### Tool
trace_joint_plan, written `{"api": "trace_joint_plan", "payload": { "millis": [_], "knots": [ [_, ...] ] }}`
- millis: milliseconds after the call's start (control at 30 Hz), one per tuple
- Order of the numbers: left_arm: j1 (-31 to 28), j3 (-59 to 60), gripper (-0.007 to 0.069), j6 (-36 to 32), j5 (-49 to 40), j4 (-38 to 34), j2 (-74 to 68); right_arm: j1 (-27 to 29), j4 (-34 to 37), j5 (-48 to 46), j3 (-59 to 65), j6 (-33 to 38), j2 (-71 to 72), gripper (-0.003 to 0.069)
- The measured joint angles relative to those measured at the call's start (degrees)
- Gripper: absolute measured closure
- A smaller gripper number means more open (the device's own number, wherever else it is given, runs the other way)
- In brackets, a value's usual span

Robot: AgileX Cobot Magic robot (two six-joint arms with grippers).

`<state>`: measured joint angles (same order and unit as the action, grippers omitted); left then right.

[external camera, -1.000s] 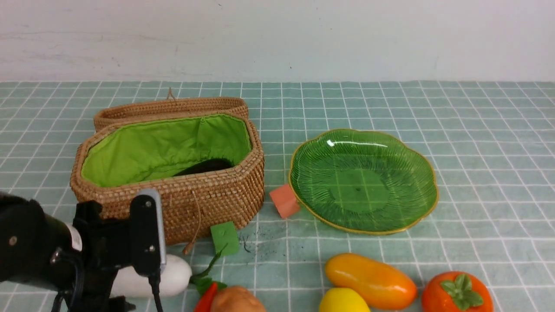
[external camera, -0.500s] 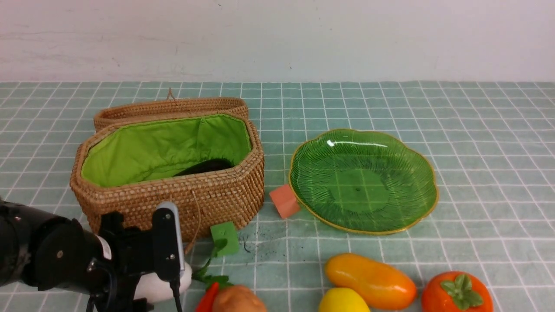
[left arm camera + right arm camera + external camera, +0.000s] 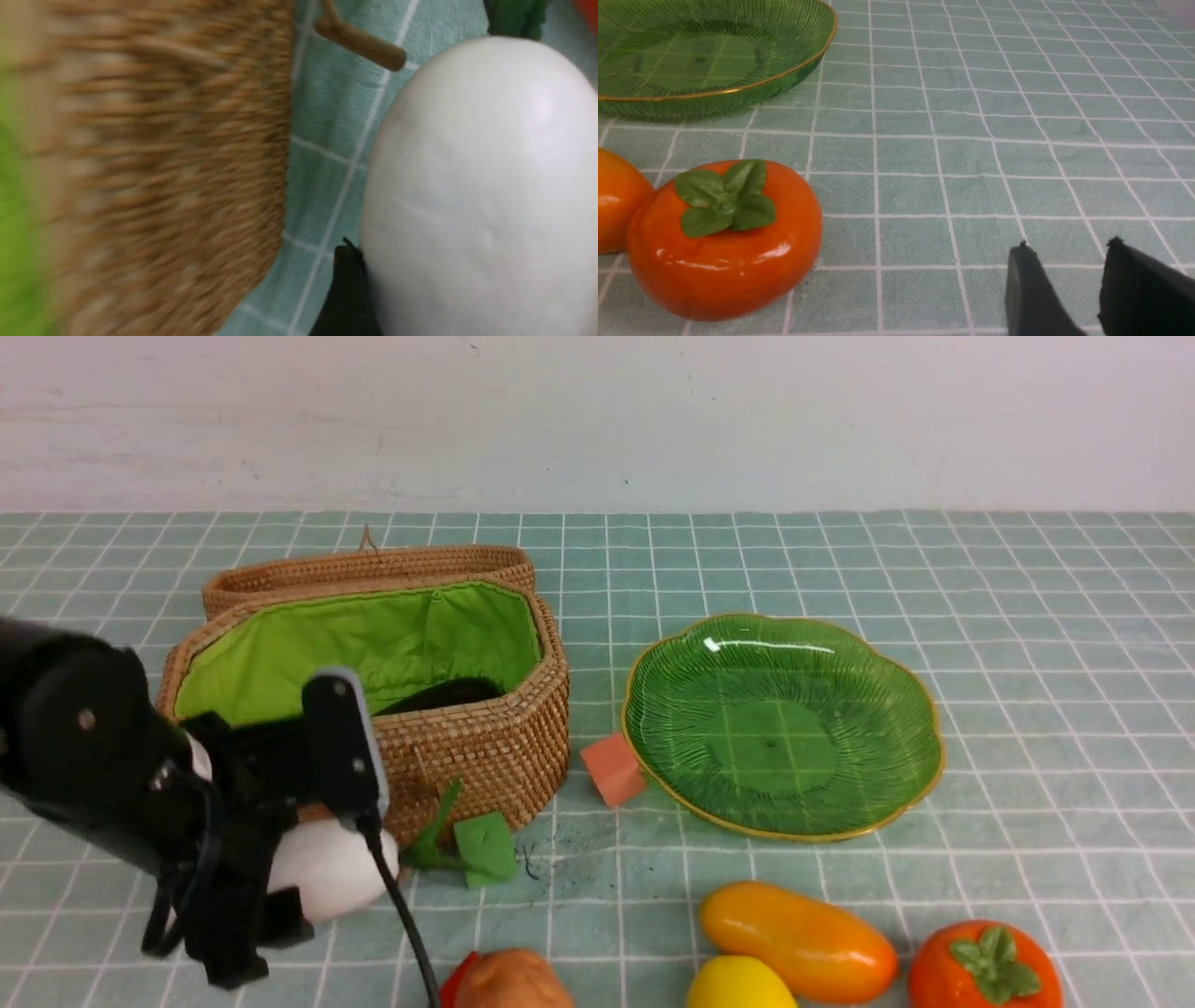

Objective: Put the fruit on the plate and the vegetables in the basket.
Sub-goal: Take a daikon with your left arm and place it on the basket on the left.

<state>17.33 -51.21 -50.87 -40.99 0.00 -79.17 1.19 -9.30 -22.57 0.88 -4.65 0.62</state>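
Note:
My left gripper [image 3: 322, 863] is shut on the white radish [image 3: 331, 873], holding it just above the cloth in front of the wicker basket [image 3: 485, 756]. Its green leaves [image 3: 434, 845] trail to the right. In the left wrist view the radish [image 3: 476, 186] fills the frame beside the basket wall [image 3: 163, 163], with one finger [image 3: 348, 289] pressed against it. The potato [image 3: 509, 982] and a red carrot tip [image 3: 457, 989] lie at the front edge. Mango [image 3: 798, 938], lemon [image 3: 738, 985] and persimmon [image 3: 985, 966] lie in front of the empty green plate [image 3: 780, 728]. My right gripper [image 3: 1068, 245] is open over bare cloth, to the right of the persimmon [image 3: 724, 238].
A green cube [image 3: 485, 847] lies by the basket's front corner and a salmon cube [image 3: 612, 768] sits between basket and plate. The basket's lid [image 3: 373, 565] lies open behind it. A cord toggle [image 3: 362, 44] hangs near the radish. A dark shape shows inside the basket [image 3: 439, 695].
The left gripper has risen from the table's front edge toward the basket with the radish in it. The radish's leaves have lifted away from the carrot. The fruit has not moved.

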Motion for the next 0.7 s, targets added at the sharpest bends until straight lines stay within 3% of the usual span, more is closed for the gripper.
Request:
{"api": "trace_joint_plan", "payload": {
  "millis": [133,367,433,700],
  "knots": [
    [0.00,-10.63,0.0092,0.96,-2.58,0.00,3.19,0.00,0.00,0.00,0.00,0.00,0.00,0.0417],
    [-1.87,-14.30,0.0092,2.11,20.34,2.46,-1.97,0.00,0.00,0.00,0.00,0.00,0.00,0.0417],
    [-3.04,-14.30,0.0092,3.56,23.43,2.74,-5.06,0.00,0.00,0.00,0.00,0.00,0.00,0.0417],
    [-6.09,-14.30,0.0086,6.97,24.48,3.12,-14.40,0.00,0.00,0.00,0.00,0.00,0.00,0.0417]
  ]
}}
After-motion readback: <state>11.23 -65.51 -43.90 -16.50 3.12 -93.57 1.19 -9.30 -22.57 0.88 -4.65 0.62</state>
